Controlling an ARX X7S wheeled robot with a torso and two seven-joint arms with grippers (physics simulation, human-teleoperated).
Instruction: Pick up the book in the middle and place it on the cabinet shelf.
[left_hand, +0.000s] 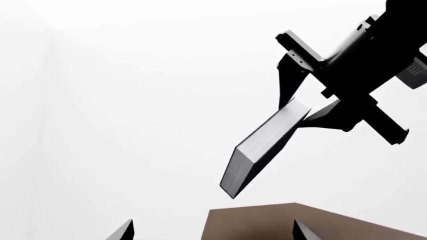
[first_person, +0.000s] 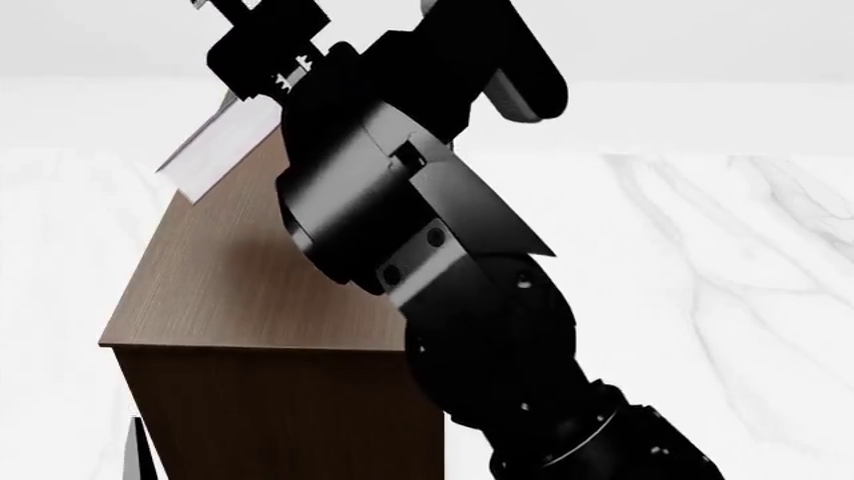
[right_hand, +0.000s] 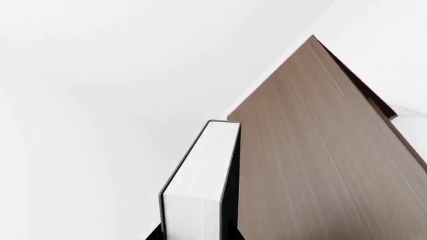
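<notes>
The right claw (left_hand: 313, 107) is clamped on the book (left_hand: 263, 147), its two dark fingers (left_hand: 289, 82) pressed against opposite covers at one end, so the book juts out from the grip and hangs tilted in the air. In the left wrist view the book slopes down and away from the claw, showing a grey cover and a lighter end face, with clear space between its lower corner and the brown top of the cabinet shelf (left_hand: 293, 222) below. The right wrist view looks along the book (right_hand: 200, 175): white page edges face the camera, a thin dark cover frames them, and the flat wood-grain top of the cabinet shelf (right_hand: 313, 150) stretches away just beside it to a far corner. In the head view the right arm (first_person: 441, 290) rises large and black through the middle of the picture, hiding much of the scene; past it the book (first_person: 214, 150) shows as a pale slanted slab at the far left corner of the cabinet shelf (first_person: 240, 290), above its top. Pale marbled floor (first_person: 707, 260) lies to the right. Of the left claw (left_hand: 213, 231) only two dark fingertips show, set well apart with nothing between them.
</notes>
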